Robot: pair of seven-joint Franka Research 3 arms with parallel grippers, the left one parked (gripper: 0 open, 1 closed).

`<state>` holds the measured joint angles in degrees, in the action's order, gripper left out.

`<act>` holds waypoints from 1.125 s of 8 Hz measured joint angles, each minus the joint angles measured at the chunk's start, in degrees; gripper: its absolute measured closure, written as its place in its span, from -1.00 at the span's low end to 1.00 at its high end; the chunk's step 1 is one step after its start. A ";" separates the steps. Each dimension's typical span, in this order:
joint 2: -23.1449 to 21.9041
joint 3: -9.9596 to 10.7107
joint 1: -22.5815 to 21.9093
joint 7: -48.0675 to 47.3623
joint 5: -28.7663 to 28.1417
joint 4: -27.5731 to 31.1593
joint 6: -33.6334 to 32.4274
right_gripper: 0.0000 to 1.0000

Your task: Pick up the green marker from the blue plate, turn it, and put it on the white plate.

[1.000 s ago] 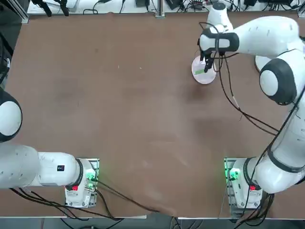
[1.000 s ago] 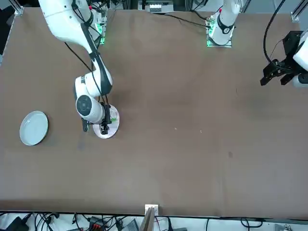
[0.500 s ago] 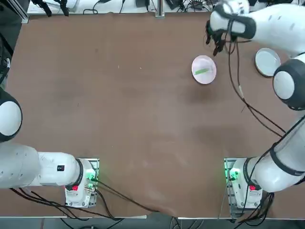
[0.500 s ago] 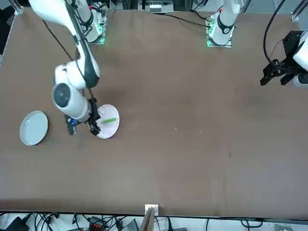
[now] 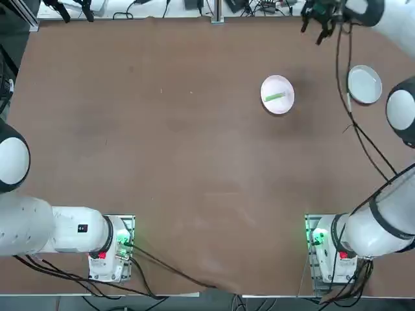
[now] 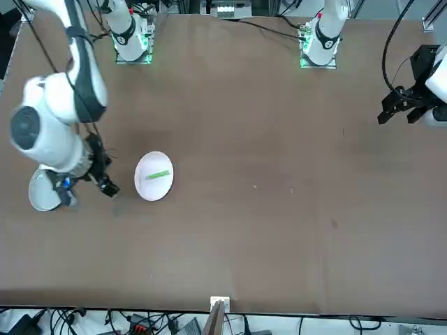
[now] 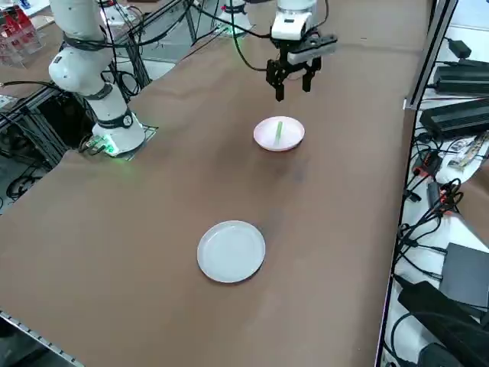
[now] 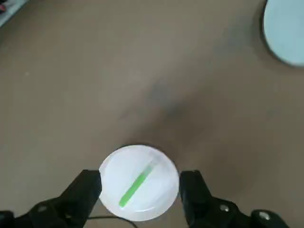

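Green marker (image 5: 275,96) is lying on the white plate (image 5: 277,83) in the top view, long axis nearly crosswise, right arm (image 5: 397,23) nearer; in the front view it's resting right of the right fingers (image 6: 108,188), which are standing spread in the wrist view, the marker showing slantwise between.

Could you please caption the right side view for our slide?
The green marker lies on the white plate, the blue plate is bare, and the right pincer hangs open above the table.
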<state>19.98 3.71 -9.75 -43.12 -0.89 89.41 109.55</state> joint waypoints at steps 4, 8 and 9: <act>-4.20 0.80 7.99 28.78 -0.05 -0.88 -2.03 -1.00; -9.87 0.10 10.77 38.83 -0.14 -1.04 -7.25 -1.00; -11.64 -0.32 10.69 38.83 -0.11 -1.07 -9.42 -1.00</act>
<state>8.34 3.40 0.95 -4.29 -1.00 88.35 100.13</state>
